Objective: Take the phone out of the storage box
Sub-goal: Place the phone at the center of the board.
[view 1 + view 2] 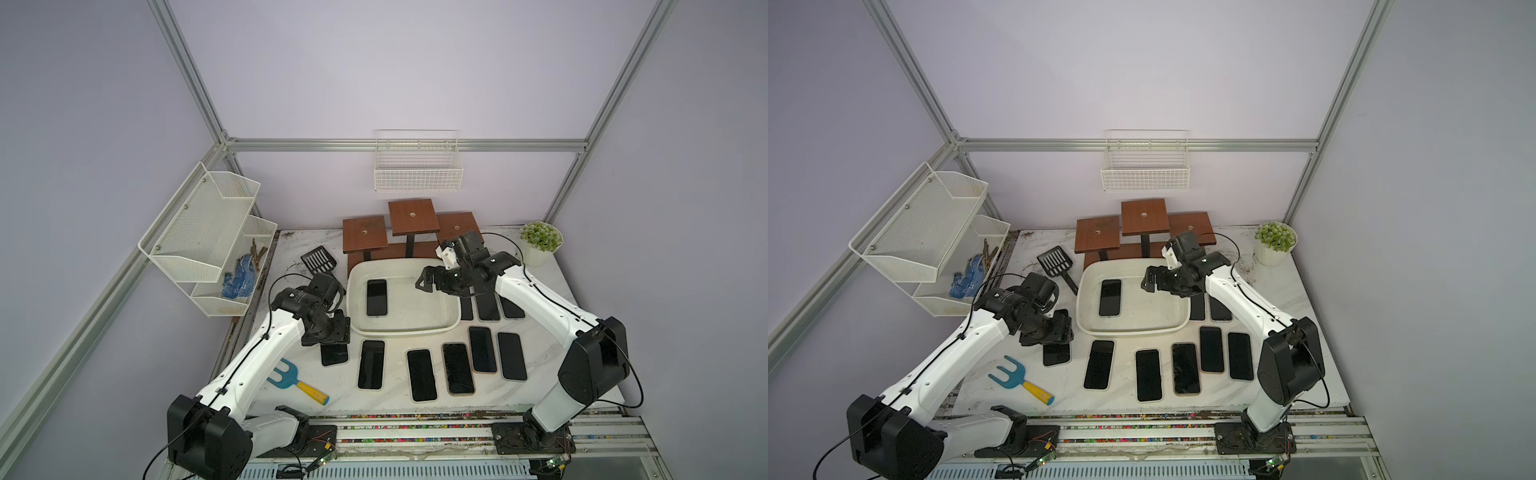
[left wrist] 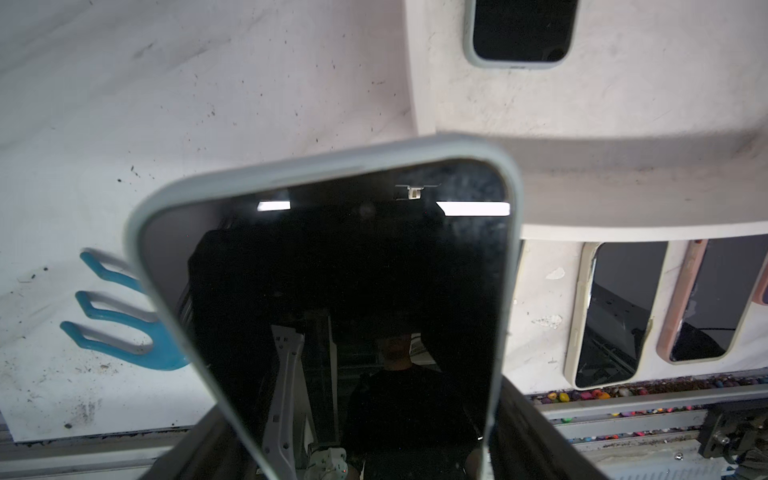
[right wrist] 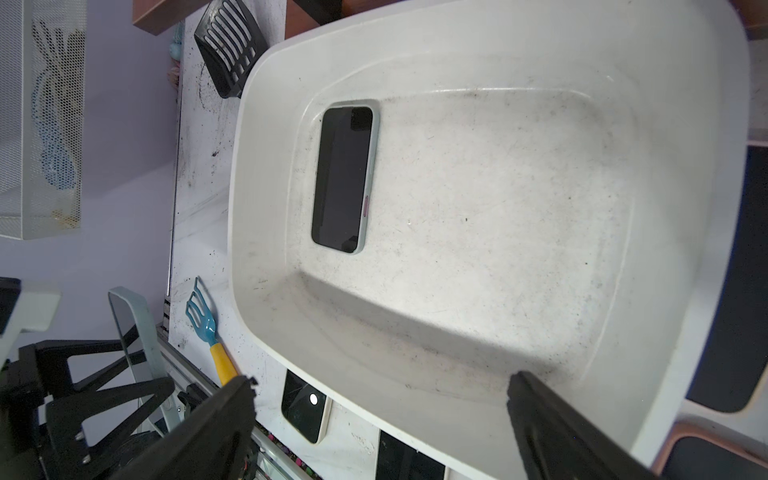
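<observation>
the left gripper [image 2: 363, 440] pinches a pale-cased black phone [image 2: 332, 291] beside the white plastic storage box [image 1: 403, 331]; the right gripper [image 3: 380, 380] gapes over it, another black phone [image 1: 377, 297] inside.

Lilac walls [image 1: 374, 62], aluminium frame [image 1: 299, 145], marble-look tabletop [image 1: 343, 374], wire basket [image 1: 417, 174] on back wall.

your storage box [image 1: 407, 331] is a wide, shallow white tub with rounded corners. its floor is scuffed and dirt-speckled, and it sits flat mid-table. you have 1 phone [image 1: 377, 297] in it, dark screen up in a pale grey-green case, flat by the box's left wall. a 2nd phone [image 2: 353, 291] in a like case is clamped in the left gripper [image 1: 332, 338], outside the box's near left corner.
</observation>
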Controlling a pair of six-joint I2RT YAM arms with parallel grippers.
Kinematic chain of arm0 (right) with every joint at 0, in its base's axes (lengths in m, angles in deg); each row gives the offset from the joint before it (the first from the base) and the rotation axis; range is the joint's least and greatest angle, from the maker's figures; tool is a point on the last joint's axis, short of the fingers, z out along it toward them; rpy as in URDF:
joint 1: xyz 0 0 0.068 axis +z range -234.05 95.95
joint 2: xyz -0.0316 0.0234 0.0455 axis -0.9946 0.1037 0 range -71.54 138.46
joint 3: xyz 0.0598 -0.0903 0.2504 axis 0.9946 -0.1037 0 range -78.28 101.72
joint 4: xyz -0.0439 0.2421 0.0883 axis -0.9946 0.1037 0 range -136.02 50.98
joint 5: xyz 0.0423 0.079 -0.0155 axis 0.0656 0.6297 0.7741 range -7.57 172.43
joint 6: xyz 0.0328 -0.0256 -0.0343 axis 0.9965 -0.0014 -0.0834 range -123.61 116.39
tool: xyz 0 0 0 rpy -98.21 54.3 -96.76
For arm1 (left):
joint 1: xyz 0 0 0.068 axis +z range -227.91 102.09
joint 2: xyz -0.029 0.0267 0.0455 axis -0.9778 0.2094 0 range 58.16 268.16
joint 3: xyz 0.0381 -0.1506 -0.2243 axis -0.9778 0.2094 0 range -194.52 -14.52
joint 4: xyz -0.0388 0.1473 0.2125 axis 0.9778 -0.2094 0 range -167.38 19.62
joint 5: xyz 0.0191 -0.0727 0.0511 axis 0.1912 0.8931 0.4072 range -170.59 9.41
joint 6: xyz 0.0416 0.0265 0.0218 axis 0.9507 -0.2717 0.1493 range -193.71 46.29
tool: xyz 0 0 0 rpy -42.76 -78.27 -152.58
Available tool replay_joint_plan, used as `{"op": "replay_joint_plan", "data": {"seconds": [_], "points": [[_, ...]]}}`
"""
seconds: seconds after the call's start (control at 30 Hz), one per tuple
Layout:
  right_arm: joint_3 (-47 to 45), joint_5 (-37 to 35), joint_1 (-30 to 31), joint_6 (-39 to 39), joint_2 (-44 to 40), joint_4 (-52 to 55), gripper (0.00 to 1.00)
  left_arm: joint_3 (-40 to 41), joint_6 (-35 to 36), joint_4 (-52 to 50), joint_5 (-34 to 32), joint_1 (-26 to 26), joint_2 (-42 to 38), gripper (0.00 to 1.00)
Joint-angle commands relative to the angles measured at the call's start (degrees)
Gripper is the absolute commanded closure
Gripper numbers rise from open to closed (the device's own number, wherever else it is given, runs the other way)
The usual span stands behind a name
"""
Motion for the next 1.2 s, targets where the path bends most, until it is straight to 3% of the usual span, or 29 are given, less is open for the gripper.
{"op": "replay_joint_plan", "data": {"seconds": [0.0, 0.33, 0.67, 0.97, 1.17], "points": [[0.5, -0.4, 0.3, 0.1, -0.6, -0.6, 0.00, 3.3, -2.6, 2.2, -1.1, 0.0, -0.3, 0.27], [0.3, -2.2, 0.4, -2.2, -2.1, 1.6, 0.00, 7.4, -6.3, 5.3, -1.0, -1.0, 2.5, 0.27], [1.2, -3.1, 0.3, -5.1, -2.9, 3.4, 0.00, 11.4, -11.2, 11.8, -1.8, -6.9, 13.2, 0.27], [-1.7, -3.5, 0.2, -6.2, -4.6, 3.4, 0.00, 10.4, -8.1, 13.9, -3.5, -7.7, 21.0, 0.26], [-2.4, -5.2, 0.2, -7.2, -5.9, 3.9, 0.00, 10.2, -7.8, 15.0, -3.9, -13.0, 25.5, 0.26]]}}
